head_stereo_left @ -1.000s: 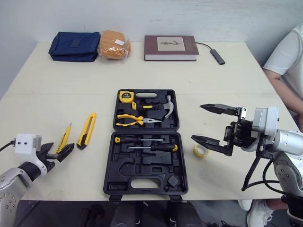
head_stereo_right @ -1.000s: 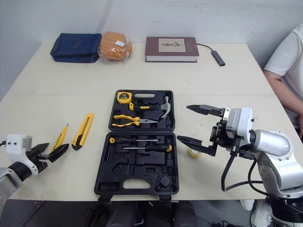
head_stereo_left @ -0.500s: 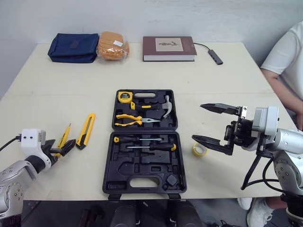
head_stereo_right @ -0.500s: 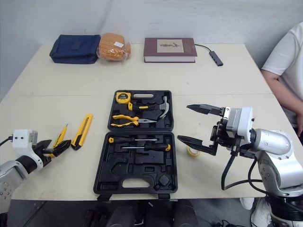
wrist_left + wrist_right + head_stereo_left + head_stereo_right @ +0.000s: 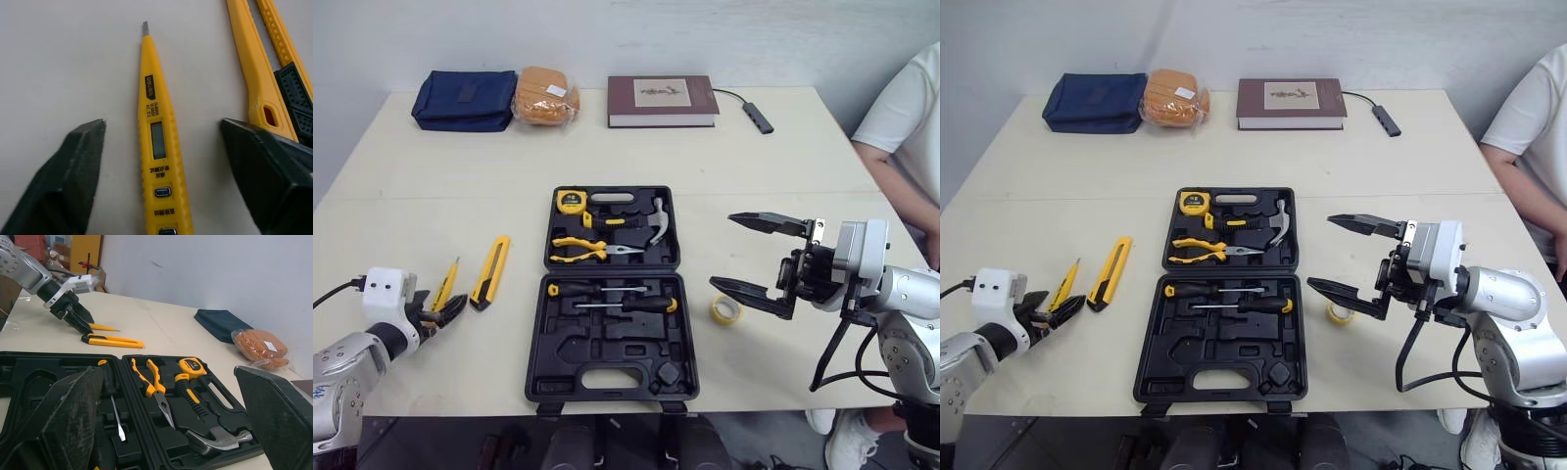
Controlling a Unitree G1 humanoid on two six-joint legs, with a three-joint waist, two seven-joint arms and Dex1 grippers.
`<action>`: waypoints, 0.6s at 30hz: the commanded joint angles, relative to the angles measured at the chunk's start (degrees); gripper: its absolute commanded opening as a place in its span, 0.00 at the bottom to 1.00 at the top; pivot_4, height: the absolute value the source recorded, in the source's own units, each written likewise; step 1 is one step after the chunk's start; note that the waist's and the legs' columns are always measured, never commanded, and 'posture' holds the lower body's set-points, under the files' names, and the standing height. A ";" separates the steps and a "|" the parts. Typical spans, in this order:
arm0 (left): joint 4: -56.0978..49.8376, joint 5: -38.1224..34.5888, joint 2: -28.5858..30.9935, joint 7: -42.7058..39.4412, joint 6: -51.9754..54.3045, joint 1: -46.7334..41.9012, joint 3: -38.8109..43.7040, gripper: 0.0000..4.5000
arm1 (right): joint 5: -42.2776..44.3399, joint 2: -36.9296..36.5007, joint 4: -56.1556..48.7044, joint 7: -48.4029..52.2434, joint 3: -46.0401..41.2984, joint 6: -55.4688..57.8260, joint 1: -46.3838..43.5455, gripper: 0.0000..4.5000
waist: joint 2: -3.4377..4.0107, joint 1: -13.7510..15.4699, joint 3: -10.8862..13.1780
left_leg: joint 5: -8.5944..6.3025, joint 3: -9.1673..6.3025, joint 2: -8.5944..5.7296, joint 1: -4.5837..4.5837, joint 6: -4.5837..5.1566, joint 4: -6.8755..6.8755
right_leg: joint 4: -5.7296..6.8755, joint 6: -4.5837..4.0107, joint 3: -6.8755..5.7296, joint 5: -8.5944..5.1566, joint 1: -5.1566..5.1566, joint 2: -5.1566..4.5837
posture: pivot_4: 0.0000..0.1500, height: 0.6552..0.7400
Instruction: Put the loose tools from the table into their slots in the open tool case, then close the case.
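Observation:
The black tool case lies open mid-table, holding a tape measure, pliers, a hammer and screwdrivers. A yellow tester pen and a yellow utility knife lie to its left. My left gripper is open at the pen's near end; in the left wrist view its fingers straddle the tester pen without touching it. To the right of the case my right gripper hangs wide open above a yellow tape roll.
Along the far edge sit a blue pouch, a bagged bread roll, a brown book and a cabled adapter. A person in a white shirt sits at the table's right side.
My left gripper has closed a little over the near end of the tester pen. The right gripper has held still.

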 commanded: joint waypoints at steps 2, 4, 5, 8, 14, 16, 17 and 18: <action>3.06 1.63 -1.24 -0.21 1.80 1.60 -1.91 0.39 | 0.27 0.12 -0.25 0.37 -1.56 -1.18 0.65 1.00 | 0.05 0.05 -0.03 | 0.00 0.00 0.00 0.00 0.00 0.00 | 0.00 0.00 0.00 0.00 0.01 0.00 | 1.00 1.00; 3.16 1.41 -1.50 -0.35 1.64 1.28 -1.82 0.22 | 0.29 0.12 -0.18 0.57 -1.81 -1.42 1.00 1.00 | 0.08 0.06 -0.05 | 0.00 0.01 0.00 0.01 0.00 0.01 | 0.00 0.00 0.00 0.00 0.01 0.00 | 1.00 1.00; 3.18 1.28 -1.61 -0.46 1.53 1.18 -1.76 0.12 | 0.29 0.13 -0.19 0.64 -1.90 -1.50 1.17 1.00 | 0.11 0.06 -0.06 | 0.00 0.01 0.00 0.01 0.01 0.00 | 0.00 0.00 0.01 0.00 0.01 0.00 | 1.00 1.00; 3.51 1.57 -2.00 0.14 0.55 0.84 -0.80 0.08 | 0.30 0.18 -0.48 0.73 -2.27 -1.60 1.95 1.00 | 0.18 0.08 -0.10 | -0.01 0.01 0.00 0.02 0.01 0.00 | 0.00 0.00 0.01 0.00 0.01 0.00 | 1.00 1.00; 2.76 1.59 -5.16 1.62 -11.65 -2.23 5.06 0.08 | -0.03 -0.37 -0.84 1.44 -2.52 -1.85 3.72 1.00 | 0.13 0.15 -0.07 | 0.00 0.00 0.00 0.02 0.01 0.02 | 0.02 0.00 0.00 0.00 0.01 0.00 | 1.00 1.00; 1.49 0.17 -5.15 -2.45 -17.43 -2.97 6.38 0.08 | -0.04 -0.53 -0.84 1.91 -2.70 -2.11 4.10 1.00 | -0.15 0.16 0.07 | 0.00 -0.01 0.00 -0.01 0.01 0.03 | 0.01 0.00 -0.02 0.00 0.00 0.01 | 1.00 1.00; 1.02 0.41 -4.28 -4.76 -19.90 -2.87 6.23 0.08 | -0.09 -0.79 -0.73 2.34 -2.84 -2.23 4.28 1.00 | -0.25 0.14 0.07 | 0.00 -0.03 0.01 -0.06 0.01 0.04 | 0.01 0.00 -0.04 0.00 -0.02 0.02 | 1.00 1.00; 0.51 0.53 -3.49 -7.94 -23.44 -2.86 6.01 0.08 | -0.12 -1.06 -0.47 2.71 -3.05 -2.40 4.39 1.00 | -0.30 0.13 0.07 | 0.01 -0.04 0.01 -0.10 0.00 0.04 | -0.02 0.00 -0.07 0.00 -0.04 0.02 | 1.00 1.00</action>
